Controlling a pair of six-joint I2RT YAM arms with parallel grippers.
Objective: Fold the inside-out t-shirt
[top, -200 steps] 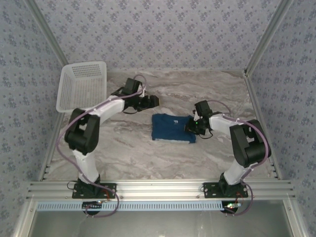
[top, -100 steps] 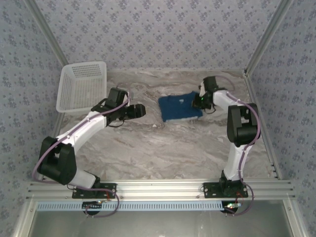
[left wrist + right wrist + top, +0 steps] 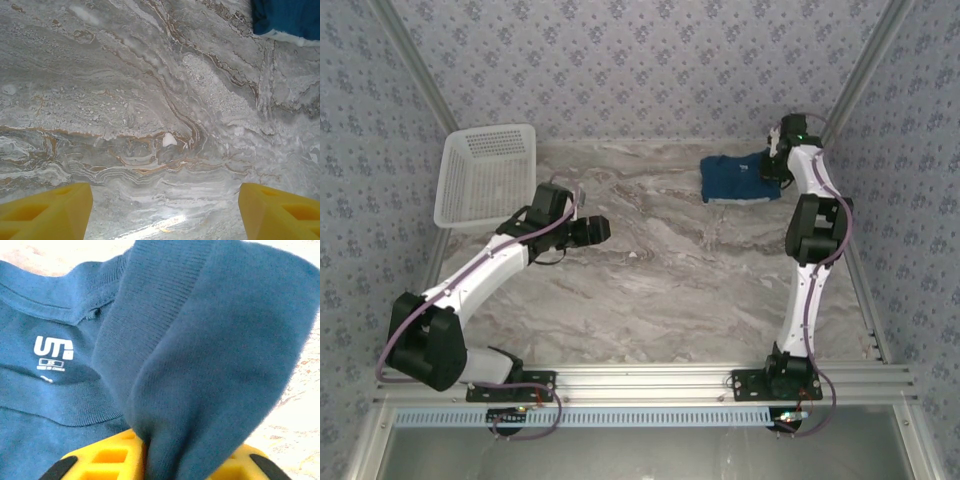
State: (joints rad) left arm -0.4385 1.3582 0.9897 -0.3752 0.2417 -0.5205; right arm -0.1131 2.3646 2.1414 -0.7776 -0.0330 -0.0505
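Note:
The navy-blue t-shirt [image 3: 732, 179] lies folded in a small bundle at the far right of the marble table [image 3: 660, 290]. My right gripper [image 3: 772, 168] is shut on its right edge. In the right wrist view a bunched fold of the t-shirt [image 3: 210, 365] rises from between the yellow fingers [image 3: 100, 460], and the white neck label [image 3: 53, 350] shows at the left. My left gripper [image 3: 602, 230] hovers open over bare marble left of centre, its yellow fingertips [image 3: 47, 212] wide apart. A corner of the t-shirt [image 3: 290, 17] peeks into the left wrist view at top right.
A white lattice basket [image 3: 485, 175] stands at the far left of the table. Patterned walls and metal corner posts [image 3: 855, 75] close in the back and sides. A metal rail [image 3: 640, 385] runs along the near edge.
My right gripper has dragged the t-shirt from the table's middle to the far right corner. The left arm has pulled back toward the near left, away from the shirt.

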